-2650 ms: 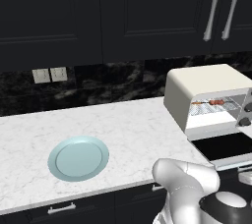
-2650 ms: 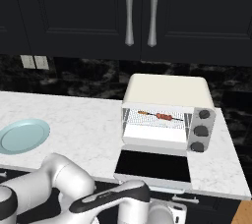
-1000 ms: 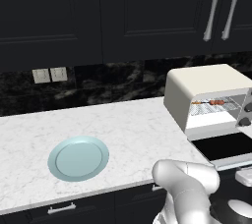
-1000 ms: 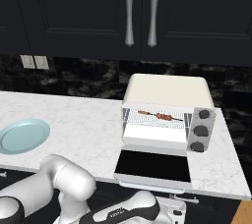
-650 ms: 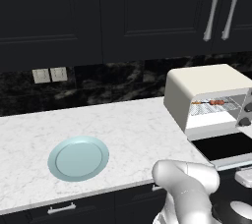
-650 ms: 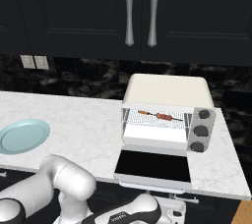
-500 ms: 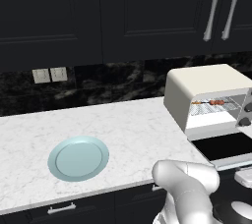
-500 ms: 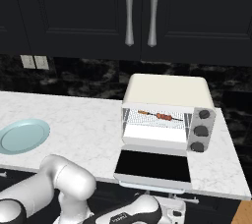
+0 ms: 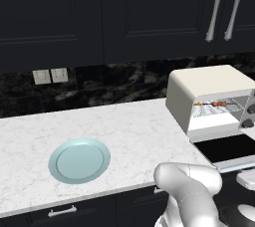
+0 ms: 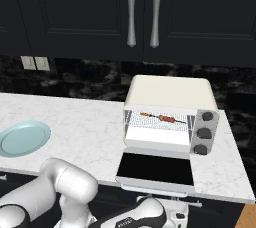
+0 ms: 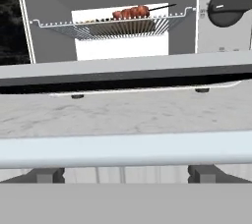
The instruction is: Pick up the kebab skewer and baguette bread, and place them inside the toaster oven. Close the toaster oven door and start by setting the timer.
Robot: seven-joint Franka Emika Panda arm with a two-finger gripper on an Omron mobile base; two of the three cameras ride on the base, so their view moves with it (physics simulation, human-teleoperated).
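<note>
The toaster oven (image 10: 170,114) sits on the marble worktop (image 10: 90,132) toward its right end, at about 2 o'clock from the pale blue plate (image 9: 79,160) in the left base view. The toaster oven door (image 10: 156,170) is folded down flat, its dark glass facing up and its front edge reaching out past the worktop edge. Inside, the kebab skewer (image 11: 134,12) lies on the wire rack (image 11: 110,27), toward the rack's right half, with reddish chunks bunched near the middle of the stick. Three dark knobs (image 10: 204,133) run down the oven's right panel. In the hand view the silver bar handle (image 11: 123,149) crosses the frame just below the door's edge. The fingers are spread wide and hold nothing. Two silver cabinet handles (image 10: 144,14) hang at 12 o'clock above the oven.
</note>
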